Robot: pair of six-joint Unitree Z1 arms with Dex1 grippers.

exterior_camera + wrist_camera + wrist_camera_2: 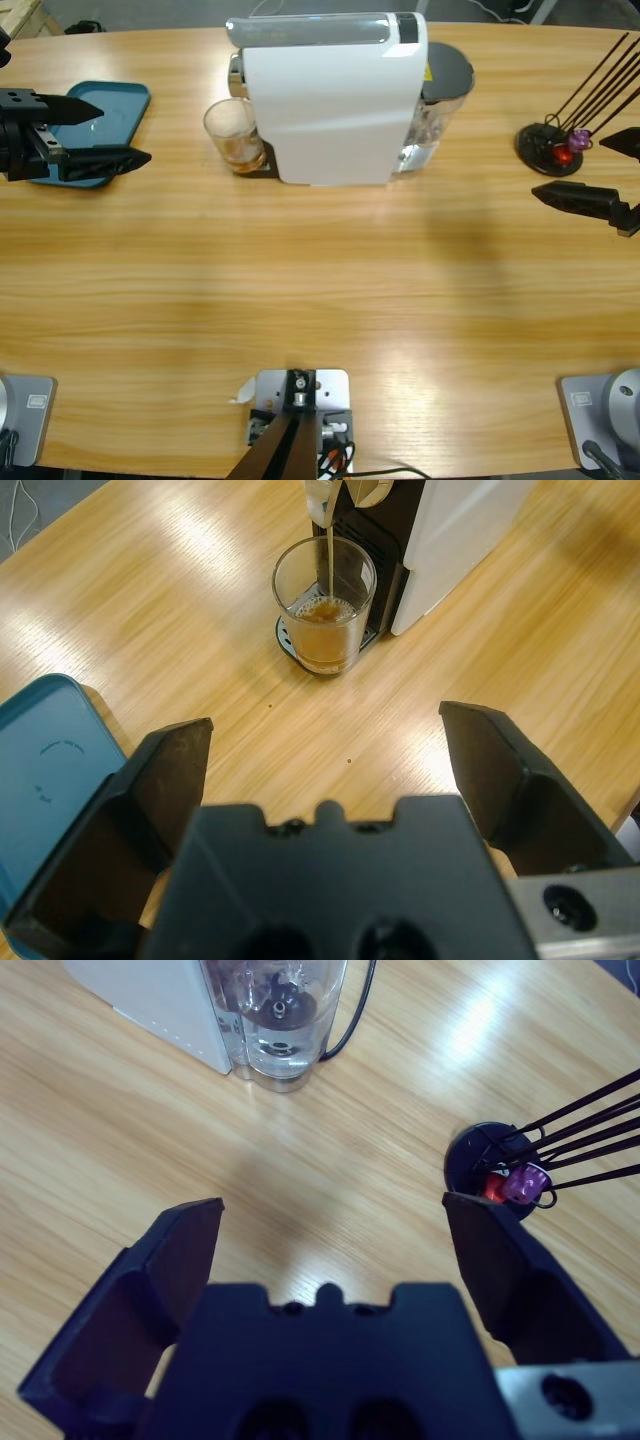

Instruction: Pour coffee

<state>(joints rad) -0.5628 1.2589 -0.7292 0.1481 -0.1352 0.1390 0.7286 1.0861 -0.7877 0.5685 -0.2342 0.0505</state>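
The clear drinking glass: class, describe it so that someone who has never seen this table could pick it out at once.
Find the big white coffee machine at the far middle of the long wooden table. At its spout end, on the side nearer the flat teal tray, a small clear drinking glass stands upright on the drip grate. It alone holds a shallow pool of amber coffee, with a thin stream falling in.

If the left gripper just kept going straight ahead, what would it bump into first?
Probably the glass under the coffee machine. The open left gripper points right at it, with only bare table between them. Its height is hard to judge, so it might pass above the glass.
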